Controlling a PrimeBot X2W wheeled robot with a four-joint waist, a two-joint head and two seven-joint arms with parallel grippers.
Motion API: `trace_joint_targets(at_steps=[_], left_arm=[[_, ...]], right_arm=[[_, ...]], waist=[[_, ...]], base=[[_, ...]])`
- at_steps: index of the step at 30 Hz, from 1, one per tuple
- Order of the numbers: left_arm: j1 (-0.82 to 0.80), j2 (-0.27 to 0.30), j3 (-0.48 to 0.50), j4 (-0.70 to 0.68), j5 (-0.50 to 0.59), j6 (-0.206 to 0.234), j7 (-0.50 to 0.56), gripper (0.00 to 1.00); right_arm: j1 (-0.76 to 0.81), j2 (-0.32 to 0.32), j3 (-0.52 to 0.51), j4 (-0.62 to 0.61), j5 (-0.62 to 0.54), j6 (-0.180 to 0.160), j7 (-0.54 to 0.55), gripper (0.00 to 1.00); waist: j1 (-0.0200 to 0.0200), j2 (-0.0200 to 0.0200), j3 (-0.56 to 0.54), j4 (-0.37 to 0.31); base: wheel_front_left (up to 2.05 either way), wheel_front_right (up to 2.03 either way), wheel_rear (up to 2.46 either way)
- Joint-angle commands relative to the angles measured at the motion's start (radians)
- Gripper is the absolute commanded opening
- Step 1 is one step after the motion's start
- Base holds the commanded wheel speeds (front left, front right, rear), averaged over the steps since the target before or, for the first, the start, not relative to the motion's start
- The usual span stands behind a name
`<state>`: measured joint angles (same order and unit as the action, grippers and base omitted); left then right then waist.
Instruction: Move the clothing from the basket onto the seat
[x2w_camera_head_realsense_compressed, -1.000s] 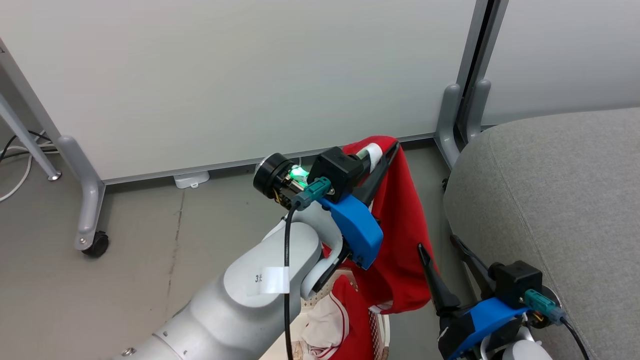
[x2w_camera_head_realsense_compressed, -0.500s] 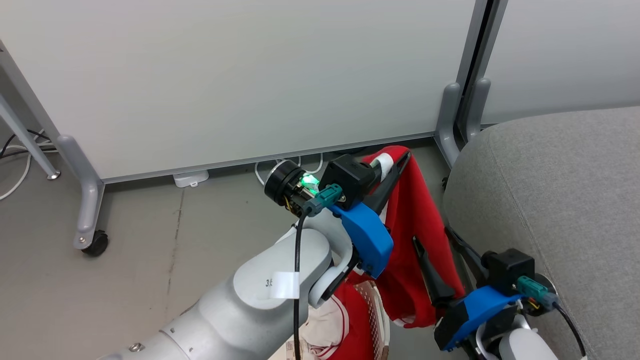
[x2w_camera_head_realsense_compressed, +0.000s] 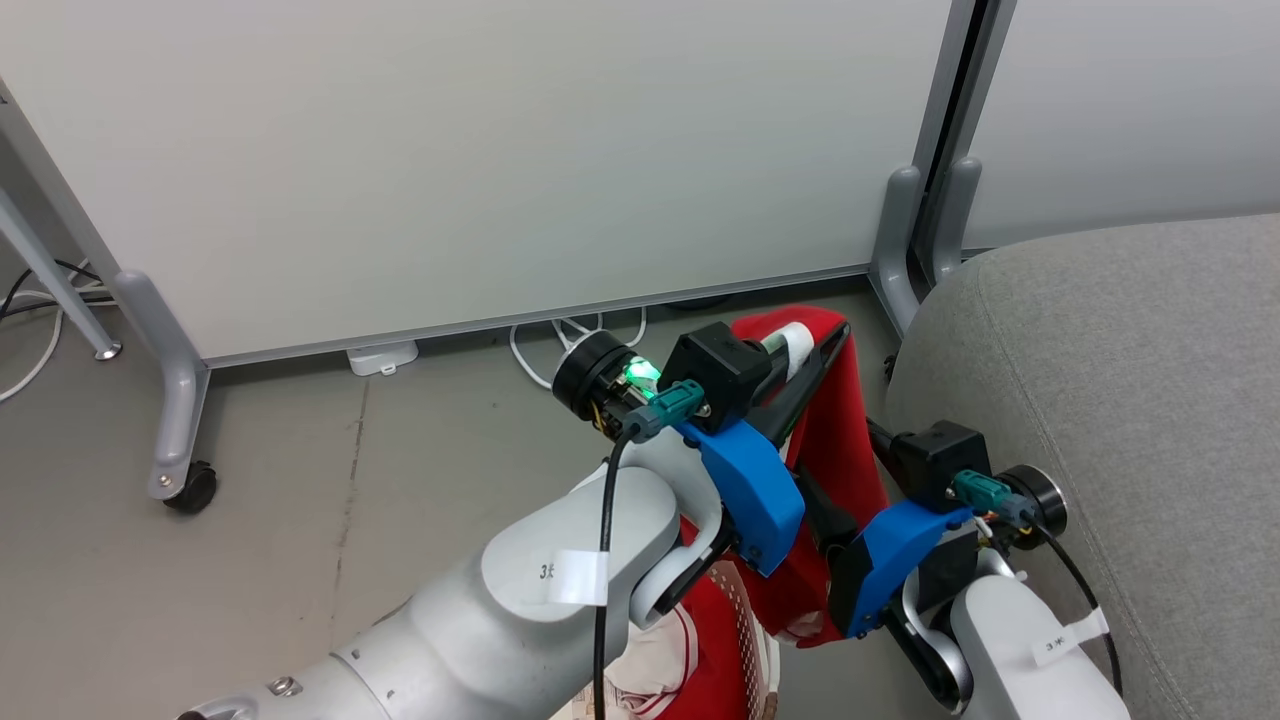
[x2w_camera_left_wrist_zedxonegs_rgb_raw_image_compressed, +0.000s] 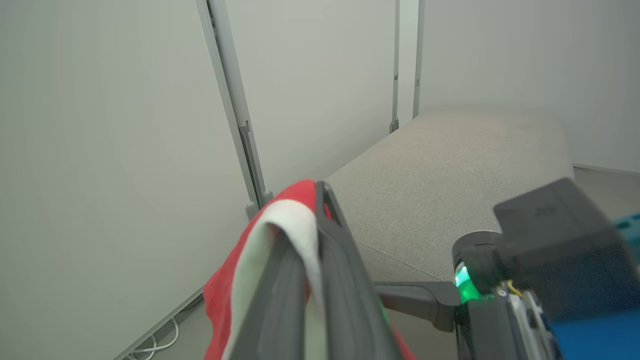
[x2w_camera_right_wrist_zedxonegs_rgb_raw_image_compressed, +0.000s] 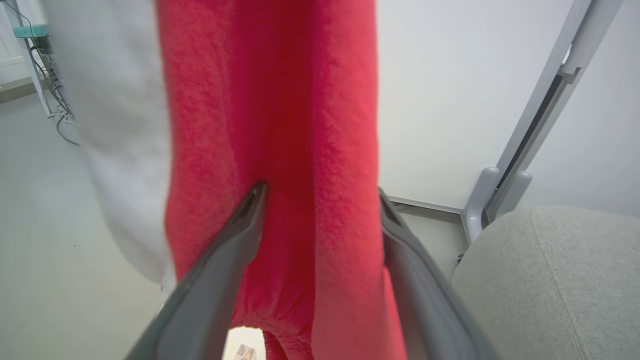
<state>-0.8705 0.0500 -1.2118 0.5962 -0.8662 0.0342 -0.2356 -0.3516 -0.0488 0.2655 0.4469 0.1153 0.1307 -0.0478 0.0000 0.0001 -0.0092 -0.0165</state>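
Note:
One red garment (x2w_camera_head_realsense_compressed: 848, 430) with a white stripe hangs from my left gripper (x2w_camera_head_realsense_compressed: 825, 345), which is shut on its top fold; the left wrist view shows this gripper (x2w_camera_left_wrist_zedxonegs_rgb_raw_image_compressed: 306, 212) pinching the fabric (x2w_camera_left_wrist_zedxonegs_rgb_raw_image_compressed: 225, 295). My right gripper (x2w_camera_head_realsense_compressed: 845, 478) is open, its fingers straddling the hanging cloth (x2w_camera_right_wrist_zedxonegs_rgb_raw_image_compressed: 280, 150) without closing; it (x2w_camera_right_wrist_zedxonegs_rgb_raw_image_compressed: 320, 195) points roughly level. A second red and white garment (x2w_camera_head_realsense_compressed: 700, 645) lies low in the basket (x2w_camera_head_realsense_compressed: 768, 652), mostly hidden by my left arm. The grey seat (x2w_camera_head_realsense_compressed: 1130, 380) lies just right of the cloth.
White partition panels stand behind, with grey feet (x2w_camera_head_realsense_compressed: 905, 230), a castor (x2w_camera_head_realsense_compressed: 190, 490) at the left and loose cables (x2w_camera_head_realsense_compressed: 560, 335) on the grey floor. The sofa (x2w_camera_left_wrist_zedxonegs_rgb_raw_image_compressed: 450, 170) stretches away beyond the left gripper and fills the lower right of the right wrist view (x2w_camera_right_wrist_zedxonegs_rgb_raw_image_compressed: 550, 285).
My left gripper has carried the hanging garment rightward toward the sofa. My right gripper has risen and swung left, so its open fingers now straddle the cloth.

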Motion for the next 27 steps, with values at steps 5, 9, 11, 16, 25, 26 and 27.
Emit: trace_joint_targets(at_steps=[5,9,11,16,25,26,27], left_arm=[[-0.019,0.001,-0.021,-0.006,-0.028,-0.019,-0.005,0.00],[-0.023,0.001,-0.035,-0.003,-0.047,-0.035,0.003,0.00],[-0.024,0.001,-0.040,-0.004,-0.055,-0.041,0.002,0.00],[-0.026,0.001,-0.047,0.001,-0.073,-0.043,-0.002,0.00],[-0.030,0.001,-0.052,0.043,-0.110,-0.042,-0.007,0.01],[-0.032,0.001,-0.052,0.046,-0.111,-0.042,-0.008,0.01],[-0.033,0.001,-0.053,0.049,-0.114,-0.042,-0.009,0.00]], right_arm=[[-0.069,-0.003,0.016,0.077,0.027,0.000,-0.003,1.00],[-0.104,-0.003,0.037,0.139,0.071,0.000,-0.007,1.00],[-0.116,-0.003,0.054,0.169,0.103,0.000,-0.007,1.00],[-0.128,-0.003,0.085,0.218,0.180,0.000,-0.029,0.00],[-0.121,-0.003,0.135,0.247,0.241,0.000,-0.070,0.00],[-0.121,-0.003,0.139,0.249,0.245,0.000,-0.073,0.00],[-0.123,-0.003,0.141,0.251,0.248,0.000,-0.075,0.00]], waist=[[0.0000,-0.0001,-0.006,0.003],[0.0000,-0.0001,-0.011,0.008],[0.0000,-0.0001,-0.014,0.011],[0.0000,-0.0001,-0.022,0.013],[0.0000,-0.0001,-0.025,0.002],[0.0000,-0.0001,-0.025,0.001],[0.0000,-0.0001,-0.025,0.000]], base=[[0.00,0.00,0.00],[0.00,0.00,0.00],[0.00,0.00,0.00],[0.00,0.00,0.00],[0.00,0.00,0.00],[0.00,0.00,0.00],[0.00,0.00,0.00]])
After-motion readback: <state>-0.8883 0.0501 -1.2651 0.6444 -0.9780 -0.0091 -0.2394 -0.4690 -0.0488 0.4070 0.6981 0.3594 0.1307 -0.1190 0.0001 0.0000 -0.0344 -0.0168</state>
